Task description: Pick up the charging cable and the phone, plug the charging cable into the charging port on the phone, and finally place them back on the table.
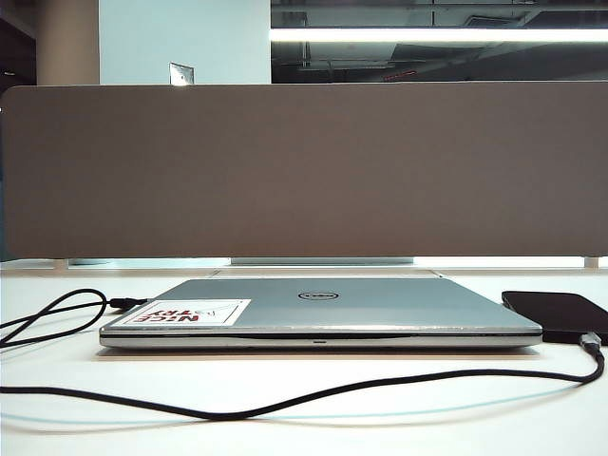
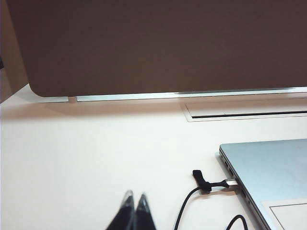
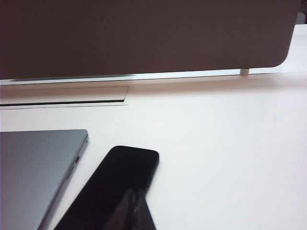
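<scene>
The black phone (image 1: 560,312) lies flat on the white table (image 1: 399,427), right of the laptop. The charging cable (image 1: 285,404) snakes across the front of the table, and its plug (image 1: 591,340) meets the phone's near short edge, covering the charging port. Neither gripper shows in the exterior view. In the left wrist view my left gripper (image 2: 135,195) is shut and empty above bare table, near a cord's silver plug (image 2: 231,183) in the laptop's side. My right gripper (image 3: 135,190) is shut and empty, hovering over the phone (image 3: 120,182).
A closed silver laptop (image 1: 323,309) with a red-lettered sticker sits mid-table. A black cord loop (image 1: 66,318) lies to its left. A grey-brown partition panel (image 1: 304,171) walls off the back edge, with a cable slot (image 2: 249,114) in the table in front of it.
</scene>
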Controlling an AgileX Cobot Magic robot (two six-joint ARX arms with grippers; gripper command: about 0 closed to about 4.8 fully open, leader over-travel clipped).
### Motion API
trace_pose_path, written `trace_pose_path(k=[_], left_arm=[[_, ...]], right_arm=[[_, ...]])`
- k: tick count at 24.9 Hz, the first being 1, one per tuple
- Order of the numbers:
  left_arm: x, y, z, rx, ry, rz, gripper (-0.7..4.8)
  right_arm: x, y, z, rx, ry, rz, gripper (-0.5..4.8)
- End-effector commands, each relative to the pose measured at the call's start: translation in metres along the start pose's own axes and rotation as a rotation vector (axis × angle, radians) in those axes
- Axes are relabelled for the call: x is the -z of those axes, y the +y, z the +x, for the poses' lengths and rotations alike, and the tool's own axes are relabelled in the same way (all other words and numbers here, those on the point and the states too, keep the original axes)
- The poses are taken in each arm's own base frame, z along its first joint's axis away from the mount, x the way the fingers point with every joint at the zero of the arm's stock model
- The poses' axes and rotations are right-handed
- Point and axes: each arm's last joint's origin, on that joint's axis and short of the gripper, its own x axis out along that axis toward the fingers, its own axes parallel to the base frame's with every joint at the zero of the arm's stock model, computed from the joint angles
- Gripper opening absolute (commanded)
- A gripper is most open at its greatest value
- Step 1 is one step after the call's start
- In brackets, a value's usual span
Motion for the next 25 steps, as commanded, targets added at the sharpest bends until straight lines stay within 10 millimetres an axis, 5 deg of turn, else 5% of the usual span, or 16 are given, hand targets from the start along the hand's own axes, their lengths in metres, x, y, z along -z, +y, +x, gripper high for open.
trace_pose_path(k=[1,25], left_arm=[[-0.0025,0.0,-0.0002,0.0,-0.016,0.003,-0.04],[-0.0025,0.0,-0.0002,0.0,-0.016,0.003,-0.04]], right_arm=[[-0.0038,-0.0005,-0.0004,0.014,-0.031,0.0,-0.05],[-0.0062,0.0026,0.0001,-0.019,-0.09,0.0,-0.05]])
